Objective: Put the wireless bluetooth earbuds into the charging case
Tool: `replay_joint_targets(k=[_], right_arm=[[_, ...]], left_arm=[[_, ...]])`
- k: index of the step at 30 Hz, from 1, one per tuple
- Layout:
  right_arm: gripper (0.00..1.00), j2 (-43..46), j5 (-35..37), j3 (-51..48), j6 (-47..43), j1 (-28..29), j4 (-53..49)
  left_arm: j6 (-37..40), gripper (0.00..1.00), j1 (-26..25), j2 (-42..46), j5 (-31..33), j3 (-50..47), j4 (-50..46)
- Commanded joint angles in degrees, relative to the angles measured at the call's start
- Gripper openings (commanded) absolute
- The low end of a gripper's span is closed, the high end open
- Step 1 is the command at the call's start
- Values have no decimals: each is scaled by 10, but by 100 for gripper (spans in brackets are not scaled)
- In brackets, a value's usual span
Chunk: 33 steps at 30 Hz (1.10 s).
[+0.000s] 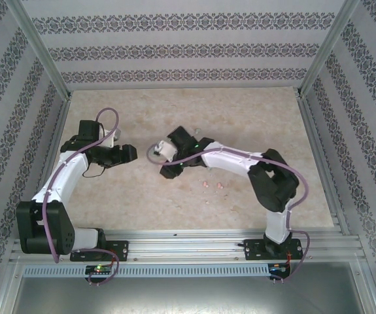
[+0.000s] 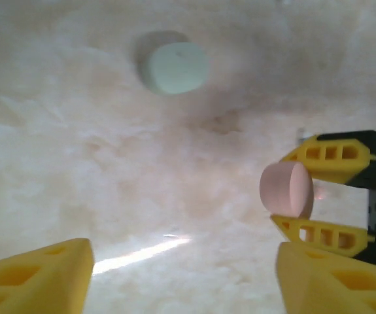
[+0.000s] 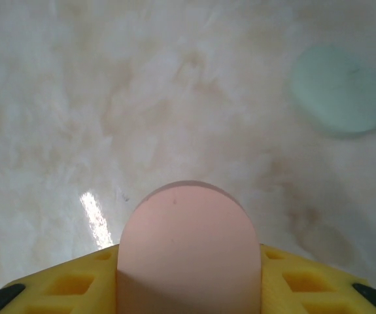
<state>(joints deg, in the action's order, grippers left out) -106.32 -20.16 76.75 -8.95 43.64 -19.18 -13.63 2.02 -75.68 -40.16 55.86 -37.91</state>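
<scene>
My right gripper (image 3: 188, 275) is shut on a pink oval charging case (image 3: 188, 242), closed, gripped across its sides by the yellow fingers (image 3: 305, 278). In the left wrist view that pink case (image 2: 286, 190) hangs above the table, at the right. A pale green case (image 2: 174, 67) lies closed on the table beyond it, and it is the green case (image 3: 338, 90) at the upper right of the right wrist view. My left gripper (image 2: 184, 258) stands open and empty, facing the right gripper (image 1: 166, 169). Two pink earbuds (image 1: 212, 186) lie on the table near the right forearm. The pale green earbuds are too small to make out.
The marbled tabletop (image 1: 253, 118) is walled by patterned panels and metal posts (image 1: 315, 55) at left, back and right. A tiny pale speck (image 1: 198, 130) lies behind the right wrist. The left gripper (image 1: 129, 155) hovers at centre left.
</scene>
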Motion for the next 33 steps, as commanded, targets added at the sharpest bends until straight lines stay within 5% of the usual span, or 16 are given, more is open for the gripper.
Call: replay_joint_targets(k=[1,9,18,28,33], right_arm=[[44,41,-54,-13,40,-2,16],[43,92,-63,-30,44,-6,14],[43,125,-72,-45,51,-5,22],[45,133,-70,-41,57,-6,28],[55,150,-45,-33,69,-7,12]], left_arm=[[-73,69,-26,8,-111,1,43],[-201,67,-138,-20,-172,-4,180],[-248,66,-143,-46,-182,-24,247],[-328,18,-142,-74,-229,-59,369],[-364,8,-140,-70,-234,-66,416]])
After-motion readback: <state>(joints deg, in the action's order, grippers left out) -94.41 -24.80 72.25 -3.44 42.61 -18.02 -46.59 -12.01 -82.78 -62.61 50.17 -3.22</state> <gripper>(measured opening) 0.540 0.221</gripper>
